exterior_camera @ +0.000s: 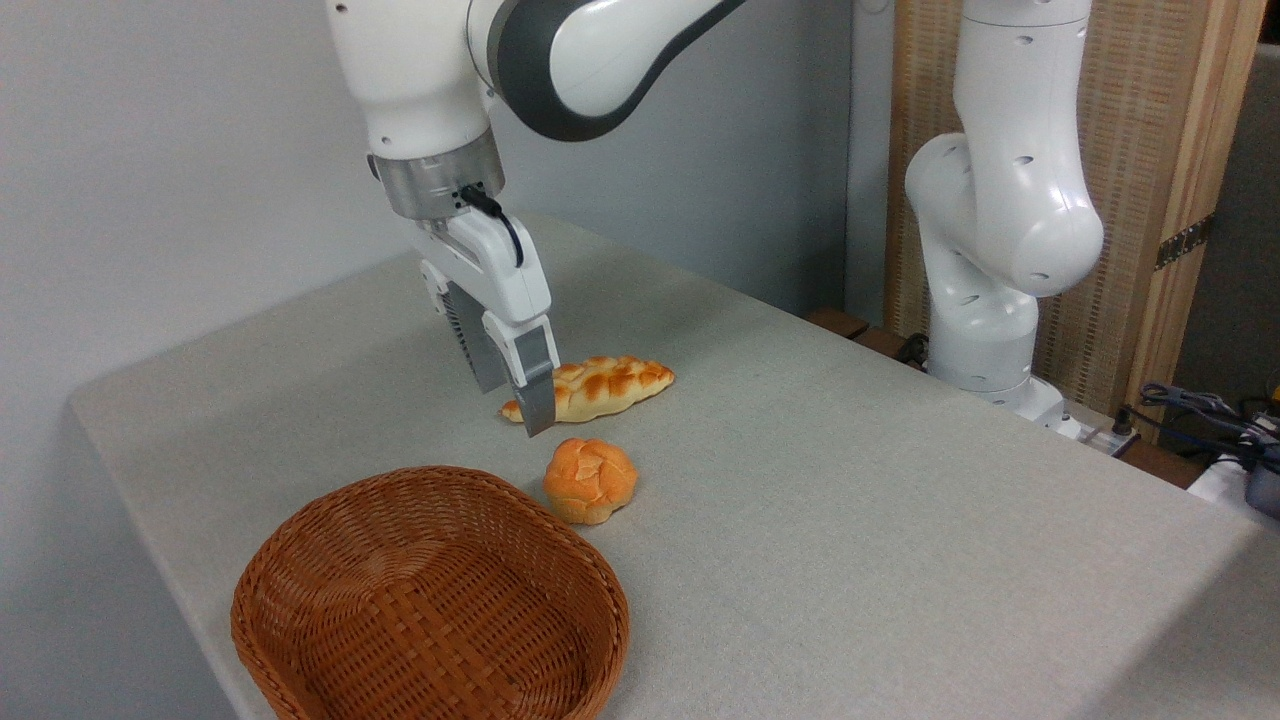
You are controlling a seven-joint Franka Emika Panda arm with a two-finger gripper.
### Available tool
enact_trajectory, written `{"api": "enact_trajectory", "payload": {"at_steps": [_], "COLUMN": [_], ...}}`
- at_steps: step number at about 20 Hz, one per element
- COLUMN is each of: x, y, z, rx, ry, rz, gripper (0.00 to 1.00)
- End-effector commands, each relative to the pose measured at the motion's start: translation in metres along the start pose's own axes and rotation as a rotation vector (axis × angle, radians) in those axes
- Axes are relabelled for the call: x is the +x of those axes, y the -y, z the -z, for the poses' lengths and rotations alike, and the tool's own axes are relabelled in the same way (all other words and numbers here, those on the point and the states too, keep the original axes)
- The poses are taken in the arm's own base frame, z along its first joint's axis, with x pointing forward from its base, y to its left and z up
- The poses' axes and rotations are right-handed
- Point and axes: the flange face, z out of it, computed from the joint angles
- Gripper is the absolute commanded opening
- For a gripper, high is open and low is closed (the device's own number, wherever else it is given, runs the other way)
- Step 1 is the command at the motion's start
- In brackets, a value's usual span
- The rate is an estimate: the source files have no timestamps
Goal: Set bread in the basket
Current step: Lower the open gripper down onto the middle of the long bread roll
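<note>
Far left/front: basket (300, 590), woven reddish-brown oval, sits empty near the front edge of the table (900, 520), well clear of the arm. Next, moving right: gripper (515, 395) hangs from the wrist, angled down and to the right, fingers apart w/ a visible gap, nothing between them, so open and empty. The nearer fingertip overlaps the left pointed end of the bread (600, 388) in this view; can't tell if it's touching or just in front of it. Bread lies flat on the table, long axis running left to right, not yet lifted, beyond the basket w/ bare cloth between. Just in front of it and nearer the basket: a small round bun (591, 480), close to the basket rim, apart from the loaf. Far right: the arm's base (990, 300) at the table's back edge, cables beyond. Step in hand, as I read it: closing in for the grasp. To do it well, prob. shift the gripper right so the jaws straddle the loaf nearer its middle, across the narrow width, not the tip, since an end grip would likely let it droop or pivot. Come down low enough to catch the sides, close gently bc it looks soft, lift straight up, then carry over the bun w/o clipping it.
</note>
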Motion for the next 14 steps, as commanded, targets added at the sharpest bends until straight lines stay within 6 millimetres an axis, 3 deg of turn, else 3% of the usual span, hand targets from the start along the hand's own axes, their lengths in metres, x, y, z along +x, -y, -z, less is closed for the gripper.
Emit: {"api": "enact_trajectory", "payload": {"at_steps": [1, 6, 14], "x": [0.002, 0.001, 0.015], "y": [-0.017, -0.031, -0.079], "z": [-0.014, -0.029, -0.045], "rx": [-0.026, -0.056, -0.076], "ry": [0.038, 0.08, 0.116], "rz": [-0.029, -0.105, -0.23], "gripper": [1.0, 1.0, 1.0]}}
